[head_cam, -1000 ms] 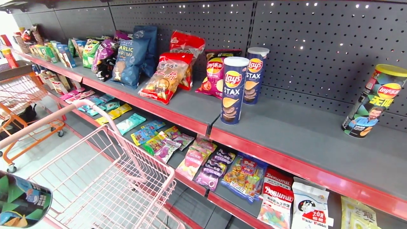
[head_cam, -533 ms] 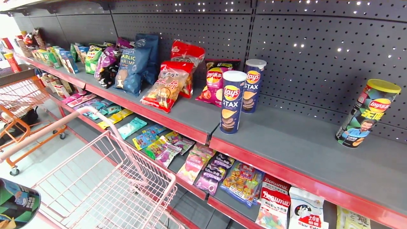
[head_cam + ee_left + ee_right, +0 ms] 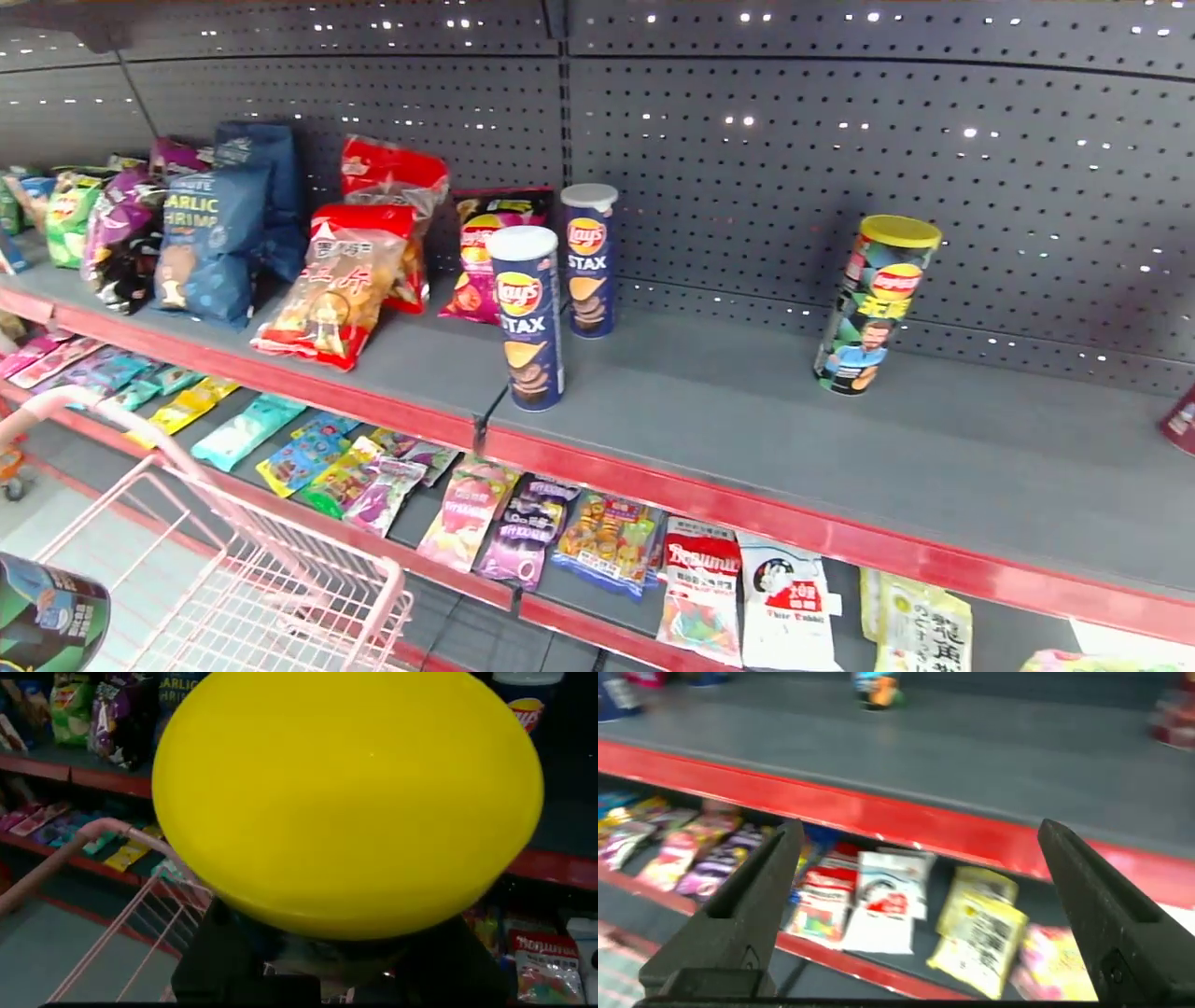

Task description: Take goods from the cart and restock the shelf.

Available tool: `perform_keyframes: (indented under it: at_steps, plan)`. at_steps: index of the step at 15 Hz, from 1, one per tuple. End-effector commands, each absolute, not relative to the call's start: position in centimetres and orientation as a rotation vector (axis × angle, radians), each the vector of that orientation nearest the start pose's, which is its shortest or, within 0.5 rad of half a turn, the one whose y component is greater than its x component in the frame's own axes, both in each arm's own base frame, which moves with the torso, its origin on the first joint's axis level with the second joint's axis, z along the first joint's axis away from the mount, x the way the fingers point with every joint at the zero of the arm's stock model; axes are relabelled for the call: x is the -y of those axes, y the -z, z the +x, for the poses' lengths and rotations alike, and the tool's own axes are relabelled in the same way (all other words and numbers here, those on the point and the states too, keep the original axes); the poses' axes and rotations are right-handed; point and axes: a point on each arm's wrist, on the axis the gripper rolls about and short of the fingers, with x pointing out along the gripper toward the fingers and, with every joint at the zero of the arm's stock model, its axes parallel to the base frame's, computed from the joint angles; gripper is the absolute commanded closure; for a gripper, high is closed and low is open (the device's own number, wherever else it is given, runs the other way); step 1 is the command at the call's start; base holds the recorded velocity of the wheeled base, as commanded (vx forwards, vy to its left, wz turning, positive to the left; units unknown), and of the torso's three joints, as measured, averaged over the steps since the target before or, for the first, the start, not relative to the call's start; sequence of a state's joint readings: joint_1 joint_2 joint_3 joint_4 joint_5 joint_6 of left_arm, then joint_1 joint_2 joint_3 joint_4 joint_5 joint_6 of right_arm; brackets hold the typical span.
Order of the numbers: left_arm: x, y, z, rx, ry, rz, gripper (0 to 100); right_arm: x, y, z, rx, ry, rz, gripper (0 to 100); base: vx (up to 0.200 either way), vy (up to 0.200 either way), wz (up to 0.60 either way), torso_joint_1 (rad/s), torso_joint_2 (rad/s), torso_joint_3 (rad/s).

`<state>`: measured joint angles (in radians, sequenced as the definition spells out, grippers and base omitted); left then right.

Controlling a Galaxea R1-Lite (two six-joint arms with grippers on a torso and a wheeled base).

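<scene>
A chip can with a green and black print shows at the lower left of the head view, over the pink cart. Its yellow lid faces the left wrist camera, and my left gripper is shut on the can below the lid. A matching yellow-lidded can stands upright on the grey shelf, with two blue cans to its left. My right gripper is open, fingers wide apart, in front of the shelf's red edge.
Snack bags fill the left part of the shelf. Flat candy packs lie on the lower shelf. Bare shelf lies between the blue cans and the yellow-lidded can, and to its right. A perforated back panel closes the shelf behind.
The head camera has swung to the right, so the shelf and cart sit further left in the picture. The held can stays at the lower left corner.
</scene>
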<state>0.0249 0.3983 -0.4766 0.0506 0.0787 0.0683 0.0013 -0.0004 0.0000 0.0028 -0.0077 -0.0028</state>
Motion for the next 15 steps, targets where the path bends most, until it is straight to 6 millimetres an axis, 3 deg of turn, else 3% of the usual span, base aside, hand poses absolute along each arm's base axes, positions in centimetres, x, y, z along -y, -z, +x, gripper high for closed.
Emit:
perform_keyframes:
  at_steps: [1,5,9,15]
  plan:
    - [-0.1,-20.4,-1.1,0.041,-0.104,0.071,100,0.0,-7.5,-2.3,-0.003,0.006,-0.003,0,0.0,0.0,-0.6,0.002,-0.01,-0.002]
    - [-0.1,-20.3,-1.5,0.059,-0.102,0.07,100,0.0,-7.5,-2.3,-0.003,0.006,-0.003,0,0.0,0.0,-0.6,0.004,0.0,-0.001]
    - [0.1,-17.8,-3.9,-0.009,0.002,0.072,100,0.0,-7.5,-2.3,-0.003,0.005,-0.005,0,0.0,0.0,0.0,0.0,0.0,0.0]
    - [0.4,-17.0,-3.5,-0.056,0.165,0.063,100,-0.1,-7.6,-2.3,-0.003,-0.049,-0.017,0,0.0,0.0,0.0,0.0,0.0,0.0]
